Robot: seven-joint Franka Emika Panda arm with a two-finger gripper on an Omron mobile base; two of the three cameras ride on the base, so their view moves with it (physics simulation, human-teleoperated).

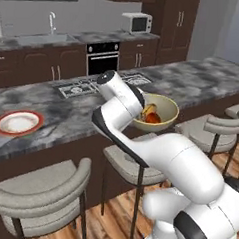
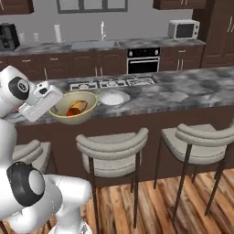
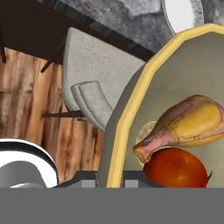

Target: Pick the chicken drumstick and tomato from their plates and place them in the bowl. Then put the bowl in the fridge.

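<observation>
Kitchen sim, bowl stage: the claw (image 2: 54,109) appears clamped on the near rim of the bowl (image 2: 89,98), which is held tilted in the air off the bench (image 1: 204,81) edge, above the stools (image 2: 112,151); hand view has the tan rim running down betw. the fingertips (tips themselves mostly cut off). Inside the bowl lie the chicken drumstick (image 3: 188,124) and, touching it, the tomato (image 3: 177,168), so the loading half looks done. Further back the plates are bare: white plate (image 2: 113,97) just beside the bowl, red-rimmed plate (image 1: 18,122) well apart, at the far left. Still to do, by this reading: carry the bowl to the fridge.
</observation>
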